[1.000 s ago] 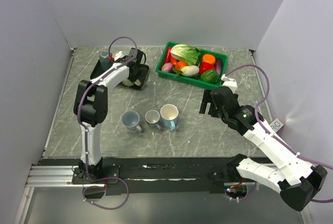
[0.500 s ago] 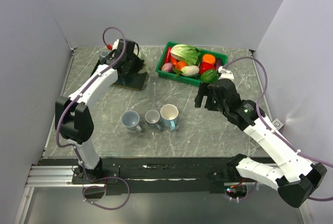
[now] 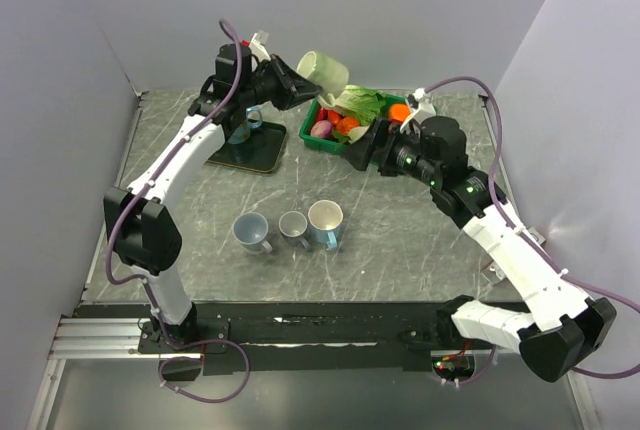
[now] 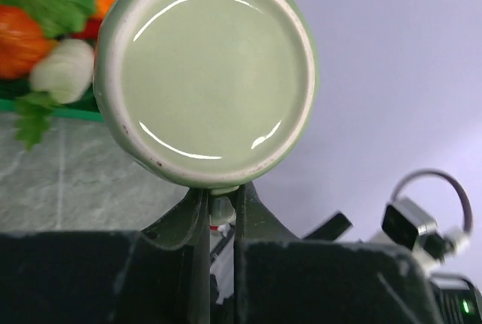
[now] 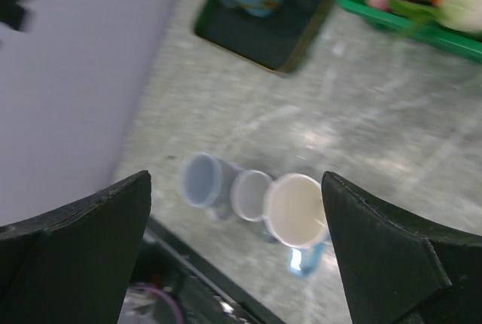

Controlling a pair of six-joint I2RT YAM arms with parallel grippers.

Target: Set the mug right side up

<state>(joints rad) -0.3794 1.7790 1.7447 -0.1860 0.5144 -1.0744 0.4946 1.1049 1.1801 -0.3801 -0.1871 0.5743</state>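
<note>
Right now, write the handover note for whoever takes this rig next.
Left gripper: shut on the handle of the green mug, holding it in the air beside the vegetable basket, base toward the wrist camera.
Right gripper: open, empty, above the table.
Done: green mug is off the table.
Left: turn it opening up, set it down, let go. Three other mugs sit front and middle; keep clear of them.

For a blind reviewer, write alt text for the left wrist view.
The round bottom of a pale green mug fills the view, the left gripper pinching it from below. A green crate of vegetables sits upper left; the right arm shows lower right.
</note>
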